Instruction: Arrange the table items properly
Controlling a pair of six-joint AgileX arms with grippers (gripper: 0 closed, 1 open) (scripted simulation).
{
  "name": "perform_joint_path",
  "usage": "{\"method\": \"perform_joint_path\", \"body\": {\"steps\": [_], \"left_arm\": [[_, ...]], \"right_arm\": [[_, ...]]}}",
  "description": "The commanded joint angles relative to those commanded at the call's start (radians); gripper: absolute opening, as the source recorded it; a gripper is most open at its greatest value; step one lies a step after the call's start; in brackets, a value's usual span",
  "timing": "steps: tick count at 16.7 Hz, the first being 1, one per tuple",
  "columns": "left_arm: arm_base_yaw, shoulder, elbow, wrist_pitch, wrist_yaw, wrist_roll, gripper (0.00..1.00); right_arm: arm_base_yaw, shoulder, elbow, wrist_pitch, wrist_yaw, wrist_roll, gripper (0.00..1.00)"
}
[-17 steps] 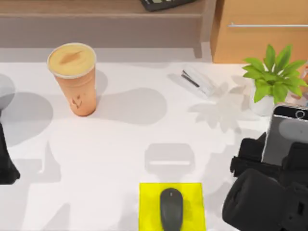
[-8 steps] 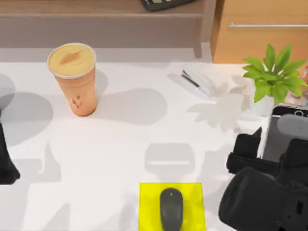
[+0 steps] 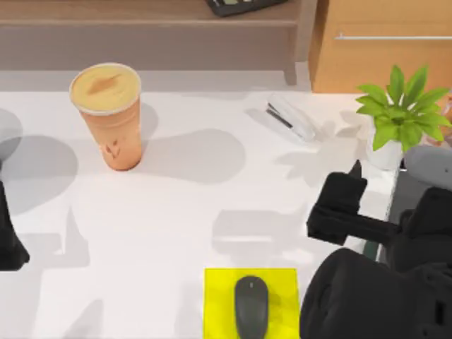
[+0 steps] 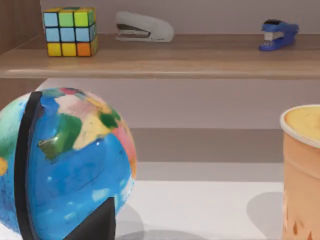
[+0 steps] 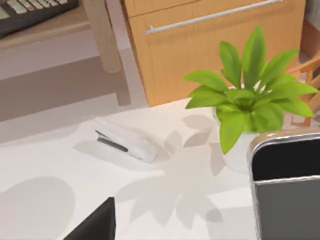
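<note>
My right gripper (image 3: 374, 212) sits over the table's (image 3: 212, 212) right edge, and I cannot tell how its fingers are set. The smartphone (image 5: 287, 187) lies immediately beside it, near the potted plant (image 3: 399, 116), its glass and silver rim close in the right wrist view. The mouse (image 3: 251, 306) rests on a yellow pad (image 3: 219, 296) at front centre. The drink cup (image 3: 109, 113) stands upright far left. My left arm (image 3: 8, 233) is parked at the left edge.

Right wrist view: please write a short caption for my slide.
Smartphone beside potted plant, with white stapler on the table.
</note>
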Motion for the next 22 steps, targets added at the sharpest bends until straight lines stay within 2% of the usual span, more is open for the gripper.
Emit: {"method": "perform_joint_path", "body": {"steps": [6,13,17,22], "left_arm": [[0.0,0.0,0.0,0.0,0.0,0.0,1.0],[0.0,0.0,0.0,0.0,0.0,0.0,1.0],[0.0,0.0,0.0,0.0,0.0,0.0,1.0],[0.0,0.0,0.0,0.0,0.0,0.0,1.0]], "right_arm": [[0.007,0.011,-0.152,-0.139,-0.041,0.163,1.0],[0.005,0.011,-0.177,-0.153,-0.047,0.181,1.0],[-0.033,-0.092,-0.188,-0.073,-0.122,0.115,1.0],[-0.205,-0.404,-0.267,0.155,-0.333,-0.12,1.0]]}}
